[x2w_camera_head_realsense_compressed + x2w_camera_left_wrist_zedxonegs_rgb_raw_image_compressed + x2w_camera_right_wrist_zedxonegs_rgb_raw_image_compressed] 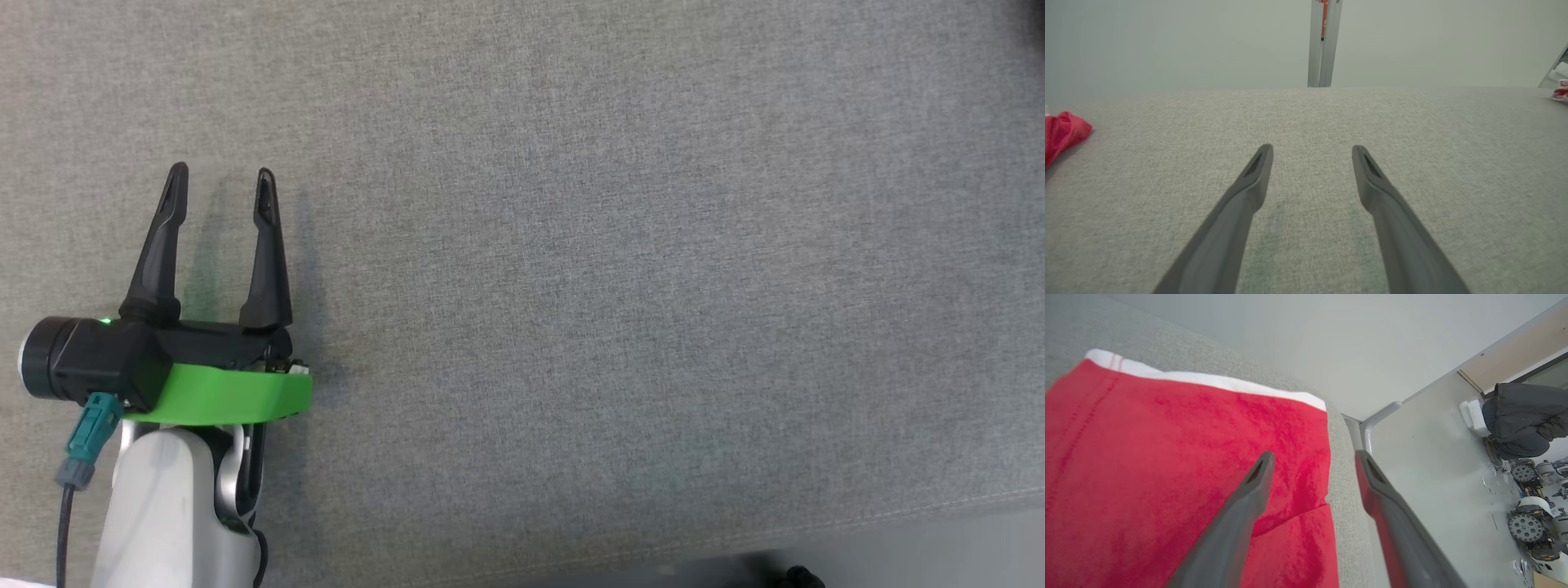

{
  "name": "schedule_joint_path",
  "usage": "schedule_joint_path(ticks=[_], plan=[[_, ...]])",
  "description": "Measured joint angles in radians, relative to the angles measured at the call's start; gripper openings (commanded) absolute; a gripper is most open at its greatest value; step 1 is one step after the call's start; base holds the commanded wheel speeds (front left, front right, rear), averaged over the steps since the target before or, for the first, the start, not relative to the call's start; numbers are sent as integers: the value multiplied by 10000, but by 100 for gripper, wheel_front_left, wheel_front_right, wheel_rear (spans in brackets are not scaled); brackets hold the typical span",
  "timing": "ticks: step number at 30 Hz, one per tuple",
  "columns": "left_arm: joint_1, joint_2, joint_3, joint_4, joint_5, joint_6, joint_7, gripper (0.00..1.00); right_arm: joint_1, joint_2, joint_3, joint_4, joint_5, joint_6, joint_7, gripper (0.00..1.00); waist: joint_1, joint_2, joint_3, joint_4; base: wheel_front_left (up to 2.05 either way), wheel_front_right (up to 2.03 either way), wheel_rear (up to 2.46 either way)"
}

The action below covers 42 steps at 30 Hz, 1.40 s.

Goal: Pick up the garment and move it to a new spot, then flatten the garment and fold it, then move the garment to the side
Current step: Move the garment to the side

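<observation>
In the right wrist view the garment [1167, 457], red cloth with a white band along its far edge, lies flat and folded near the edge of the grey fabric surface [1347, 486]. A layer edge crosses it near the fingers. My right gripper [1312, 457] hangs open just above the garment's edge, one finger over the red cloth, the other over the surface's rim. My left gripper [220, 184] is open over bare grey fabric at the lower left of the head view, nothing between its fingers [1257, 171].
A crumpled red cloth [1063, 132] lies at the left edge of the left wrist view, and a small red-and-white thing [1560, 92] at its far right. Beyond the surface's edge, the floor holds wheeled machines [1527, 522] and a dark bundle [1523, 420].
</observation>
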<state>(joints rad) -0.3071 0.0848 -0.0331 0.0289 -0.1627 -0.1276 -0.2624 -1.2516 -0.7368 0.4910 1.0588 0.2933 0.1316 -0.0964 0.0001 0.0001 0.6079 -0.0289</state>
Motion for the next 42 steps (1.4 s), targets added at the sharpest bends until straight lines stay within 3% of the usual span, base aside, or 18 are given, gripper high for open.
schedule_joint_path(ticks=[3, 12, 28, 42], plan=[[74, -48, 115, 167, -23, 0, 0, 100, 61, 270, -244, 35, 25, -2, -573, 100, 0, 0, -219, 18, 0, 0, 0], [828, -198, 604, 777, -109, 44, 0, 100, 1305, 1954, -802, -648, 529, 0, -1607, 100, 0, 0, -1351, 53, 0, 0, 0], [2104, -326, 1020, 1407, -117, 171, -2, 100, 6208, 4136, -3122, -5162, -439, -2, -1664, 100, -1, 0, -3706, 260, 0, 0, 0], [2677, -341, 1035, 1751, -125, 265, -2, 100, 9680, 5369, -4008, -7223, -502, -2, -1664, 100, -1, 0, -5172, 406, 0, 0, 0]])
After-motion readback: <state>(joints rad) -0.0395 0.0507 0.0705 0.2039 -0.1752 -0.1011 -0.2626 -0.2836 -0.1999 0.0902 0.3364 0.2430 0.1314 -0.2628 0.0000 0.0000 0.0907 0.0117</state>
